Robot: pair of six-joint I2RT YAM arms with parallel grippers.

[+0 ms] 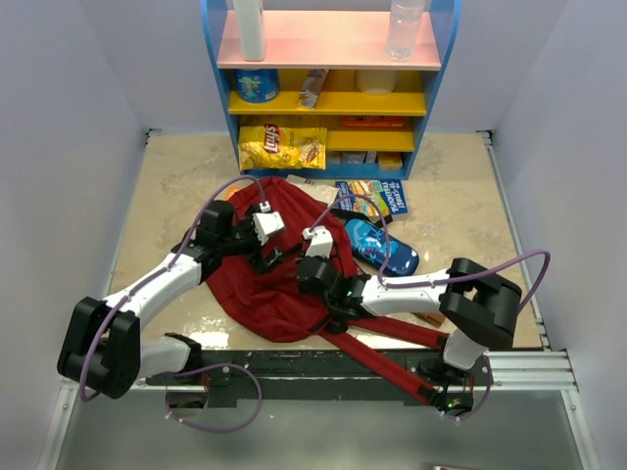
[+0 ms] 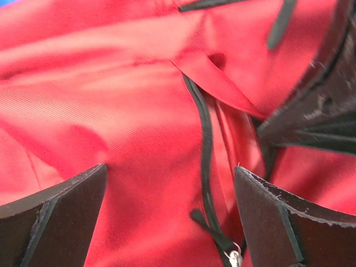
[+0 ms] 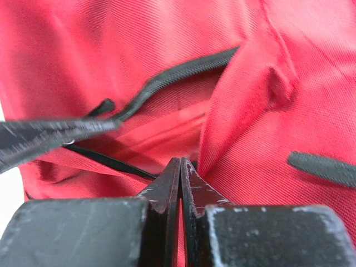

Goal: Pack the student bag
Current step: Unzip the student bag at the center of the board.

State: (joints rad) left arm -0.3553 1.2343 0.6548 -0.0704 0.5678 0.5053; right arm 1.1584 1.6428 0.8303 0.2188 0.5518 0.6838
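Occupying the near half of the pale table [image 1: 167, 196], in front of the blue shelf unit [image 1: 333, 103], the student bag [image 1: 265, 294] lies flat. It is a crumpled dark-red mass with its two long shoulder straps [image 1: 382, 338] trailing toward the near right edge.

Left arm [image 1: 167, 284]: rises from its base at the lower left and is extended forward and inward. Its wrist is pitched down over the bag's upper left part.

Right arm [image 1: 411, 291]: elbow folded high at the right, forearm reaching leftward low over the straps. Its wrist ends at the bag's centre, close to the other wrist.

Left gripper [image 2: 169, 168]: jaws spread wide and holding nothing. It hovers over red cloth, with a black zipper [image 2: 206, 139] running between the two fingers.

Right gripper [image 3: 181, 164]: fingers pressed together at the lower lip of the partly open zipper mouth. Whether any cloth is caught between them cannot be told. A blurred finger of the other gripper crosses the left of this wrist view.

Smaller items:
- A yellow crisp packet [image 1: 284, 147] stands on the lowest shelf.
- A blue book [image 1: 372, 196] lies just beyond the bag.
- A blue pencil case [image 1: 382, 247] lies beside the bag's right edge.
- A small metal zip pull [image 2: 233, 257] lies on the cloth by the left gripper's right finger.
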